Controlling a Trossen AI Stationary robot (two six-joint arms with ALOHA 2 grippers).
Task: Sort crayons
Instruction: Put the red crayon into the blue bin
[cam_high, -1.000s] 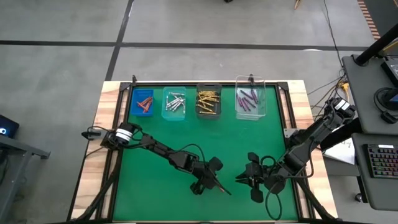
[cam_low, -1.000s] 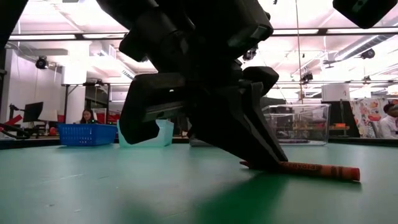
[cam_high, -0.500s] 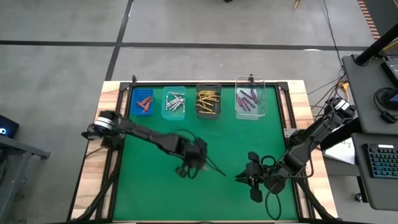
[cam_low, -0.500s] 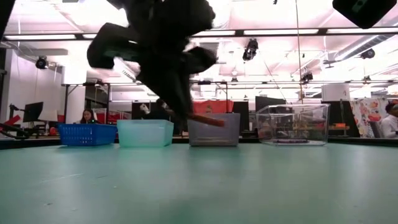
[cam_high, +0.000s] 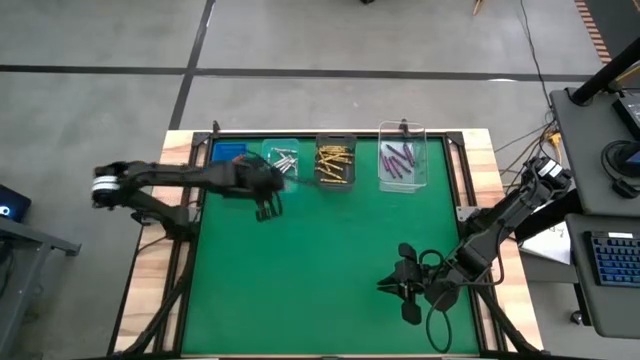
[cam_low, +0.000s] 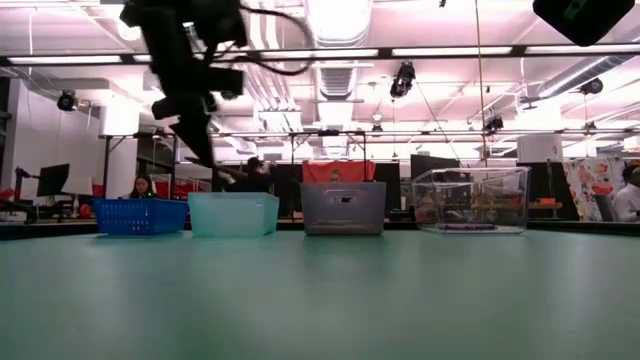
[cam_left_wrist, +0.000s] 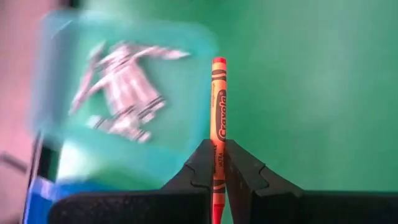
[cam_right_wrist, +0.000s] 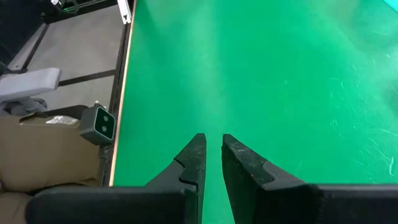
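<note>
My left gripper (cam_high: 268, 208) hangs above the table's far left, just in front of the light teal bin (cam_high: 281, 165), and is shut on a red crayon (cam_left_wrist: 218, 106). The teal bin (cam_left_wrist: 124, 93) holds silver-grey crayons. The blue bin (cam_high: 230, 163) holds red crayons, the dark bin (cam_high: 336, 163) gold ones and the clear bin (cam_high: 403, 162) purple ones. My right gripper (cam_high: 405, 285) waits near the table's front right. Its fingers (cam_right_wrist: 211, 146) stand a little apart with nothing between them. My left gripper pinches the red crayon's pointed half between its two fingers (cam_left_wrist: 202, 165). The crayon lies along the fingers, and most of its length sticks out past their tips. The fingers slant steeply down toward the bins. The crayon is lifted clear of the table.
The four bins stand in a row along the far edge: the blue (cam_low: 140, 215), the teal (cam_low: 233, 214), the grey (cam_low: 343, 208) and the clear (cam_low: 470, 200). The green mat (cam_high: 330, 250) lies bare between the two arms. People sit in the room beyond the table.
My left gripper has lifted the red crayon off the mat near the table's front middle. It has carried the crayon up and toward the far left, to the bins, rolling its wrist on the way. The crayon lay flat and is now lifted clear.
</note>
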